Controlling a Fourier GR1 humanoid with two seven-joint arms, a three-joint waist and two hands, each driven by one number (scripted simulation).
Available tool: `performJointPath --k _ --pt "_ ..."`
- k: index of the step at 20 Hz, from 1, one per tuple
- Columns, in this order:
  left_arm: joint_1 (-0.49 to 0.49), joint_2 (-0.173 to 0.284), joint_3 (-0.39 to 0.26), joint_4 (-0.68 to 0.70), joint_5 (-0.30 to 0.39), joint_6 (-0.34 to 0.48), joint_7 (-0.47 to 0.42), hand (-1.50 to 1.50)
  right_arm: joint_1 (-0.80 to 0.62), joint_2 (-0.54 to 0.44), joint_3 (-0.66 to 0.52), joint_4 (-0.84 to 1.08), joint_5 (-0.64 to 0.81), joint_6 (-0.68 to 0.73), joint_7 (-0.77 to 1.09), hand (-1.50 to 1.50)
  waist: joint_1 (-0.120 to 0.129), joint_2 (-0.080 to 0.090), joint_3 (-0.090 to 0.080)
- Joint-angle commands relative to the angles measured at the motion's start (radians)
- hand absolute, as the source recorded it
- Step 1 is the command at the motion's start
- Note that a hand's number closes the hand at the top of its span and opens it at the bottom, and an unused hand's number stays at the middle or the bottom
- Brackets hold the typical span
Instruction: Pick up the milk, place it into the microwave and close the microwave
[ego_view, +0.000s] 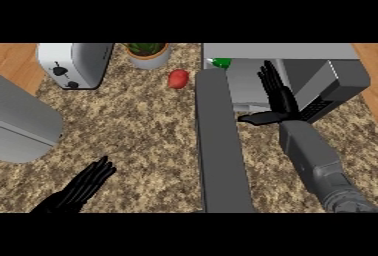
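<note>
Right hand (279, 95) flat, fingers straight, thumb out, at open microwave (295, 55) mouth. Door (221, 145) swung out toward viewer. Milk (220, 63), seemingly green-topped, inside at left, mostly hidden. Left hand (80, 189) open, low left, resting. Toaster (74, 64), plant (148, 53), red fruit (178, 79) behind.

The microwave (295, 55) interior is mostly hidden behind its open door (221, 145) and the right hand (279, 97), only a green bit of the milk (221, 63) shows, and the left hand (77, 190) is cut at the lower edge.
</note>
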Motion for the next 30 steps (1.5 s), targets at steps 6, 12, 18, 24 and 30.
performJointPath --k 6,12,18,24,30 --pt "-0.067 0.005 -0.032 0.113 -0.130 0.015 -0.097 1.50 0.241 0.110 0.079 -0.102 0.018 -0.016 -0.047 -1.50 -0.039 -0.018 -0.003" --pt "-0.224 -0.033 -0.088 0.242 -0.246 0.118 -0.093 1.50 0.454 0.018 0.117 -0.212 0.029 0.056 -0.112 -1.50 -0.061 -0.018 -0.004" --pt "-0.306 -0.038 -0.211 0.375 -0.365 0.209 -0.123 1.50 0.654 -0.030 0.112 -0.382 -0.030 0.138 -0.122 -1.50 -0.062 -0.014 -0.004" --pt "-0.407 -0.038 -0.311 0.545 -0.431 0.319 -0.222 1.50 0.844 -0.050 0.118 -0.635 -0.109 0.198 -0.082 -1.50 -0.065 -0.010 -0.005" --pt "-0.436 -0.038 -0.458 0.584 -0.451 0.486 -0.273 1.50 1.052 -0.098 0.159 -0.900 -0.201 0.347 -0.036 -1.50 -0.063 -0.011 -0.005"
